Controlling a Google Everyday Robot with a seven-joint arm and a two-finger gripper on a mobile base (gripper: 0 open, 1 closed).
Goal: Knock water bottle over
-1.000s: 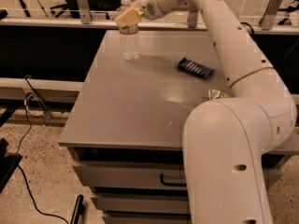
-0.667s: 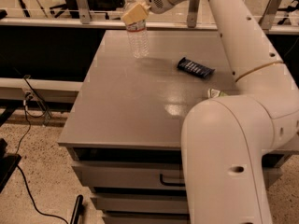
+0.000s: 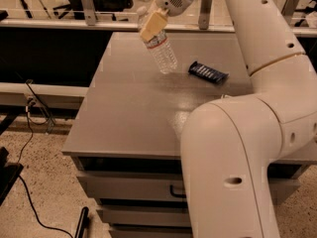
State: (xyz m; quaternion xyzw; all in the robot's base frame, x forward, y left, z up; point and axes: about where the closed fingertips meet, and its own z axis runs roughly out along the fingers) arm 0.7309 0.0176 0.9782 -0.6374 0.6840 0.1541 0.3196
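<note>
The water bottle (image 3: 161,52) is clear and ribbed, with a white-and-red label band. It hangs tilted over the grey table (image 3: 129,118), its top tipped up and to the left and its base above the tabletop near the middle of the far half. My gripper (image 3: 152,26) reaches in from the upper right and holds the bottle's upper part, covering the neck. The white cap just shows behind the gripper.
A dark blue flat packet (image 3: 208,72) lies on the table just right of the bottle. My white arm (image 3: 237,148) fills the right side of the view. A metal rail (image 3: 59,24) runs behind the table. Drawers (image 3: 133,187) are under the tabletop.
The gripper has moved to the right and toward me at the bottle's top. The bottle, upright before, has shifted right and now leans over.
</note>
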